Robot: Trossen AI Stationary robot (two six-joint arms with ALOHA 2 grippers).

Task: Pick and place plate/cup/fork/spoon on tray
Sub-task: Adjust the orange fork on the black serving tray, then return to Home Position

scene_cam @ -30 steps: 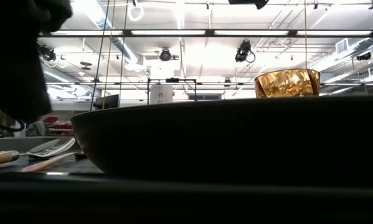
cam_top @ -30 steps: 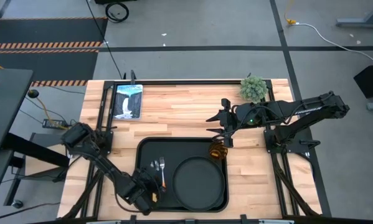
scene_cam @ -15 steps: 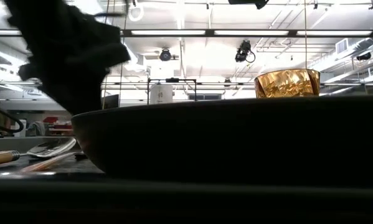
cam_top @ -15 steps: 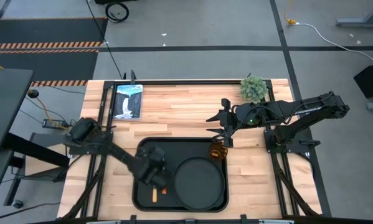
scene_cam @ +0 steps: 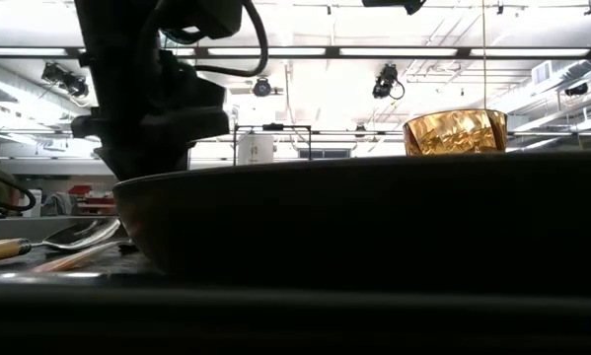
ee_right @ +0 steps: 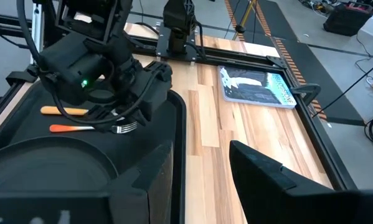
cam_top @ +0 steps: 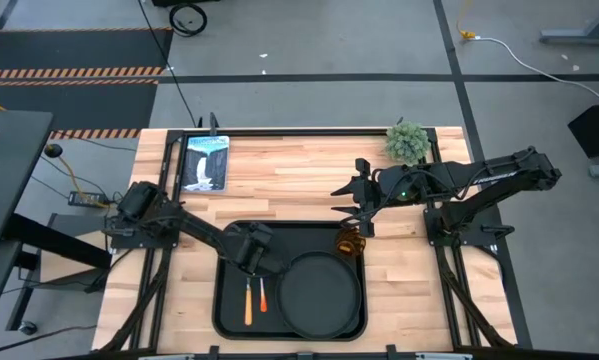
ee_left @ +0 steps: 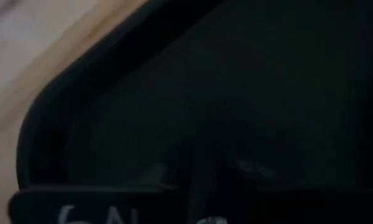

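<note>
The black tray (cam_top: 220, 300) lies at the table's near middle. On it are the round black plate (cam_top: 322, 290), the amber cup (cam_top: 351, 242) at its far right corner, the spoon (cam_top: 247, 302) and the fork (cam_top: 263, 295). The fork and spoon lie side by side to the left of the plate, handles toward the near edge. My left gripper (cam_top: 257, 252) hovers over the tray's far left part, above the utensil heads. The right wrist view shows the fork's tines (ee_right: 127, 127) beside it. My right gripper (cam_top: 336, 201) is open and empty over bare wood beyond the cup.
A framed picture (cam_top: 206, 162) lies flat at the table's far left. A small green plant (cam_top: 407, 141) stands at the far right. Bare wood lies between them, beyond the tray. In the low view the plate's wall (scene_cam: 374, 217) fills the foreground.
My left gripper has risen from the utensil handles at the tray's near left and gone toward the far edge and a little right, over the utensil heads. The spoon's handle, mostly covered before, now shows. The fork and spoon lie still.
</note>
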